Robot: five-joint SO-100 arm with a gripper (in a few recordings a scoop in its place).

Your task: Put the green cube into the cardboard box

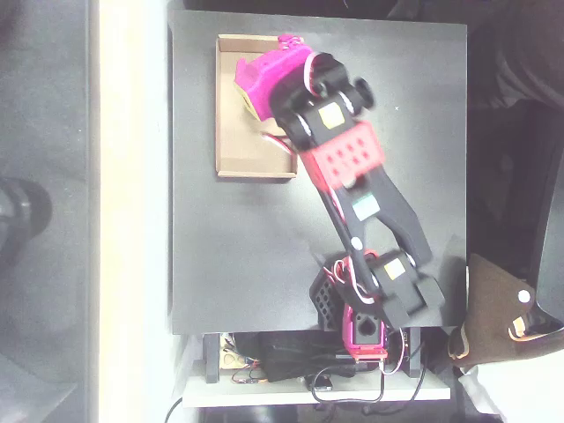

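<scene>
Overhead view of a dark counter [247, 264] with a robot arm reaching across it from the lower right toward the upper left. Arm segments in black and red are stretching diagonally up from a base at the counter's near edge, where wires are bunching. The magenta end effector [264, 84] is hanging over the cardboard box [231, 141], a shallow tan tray lying near the counter's upper left corner. Whether the end effector is open, closed or gripping something cannot be told from above, because its body is covering its fingers. A small yellowish patch is showing at its left side; whether that is the green cube cannot be told.
</scene>
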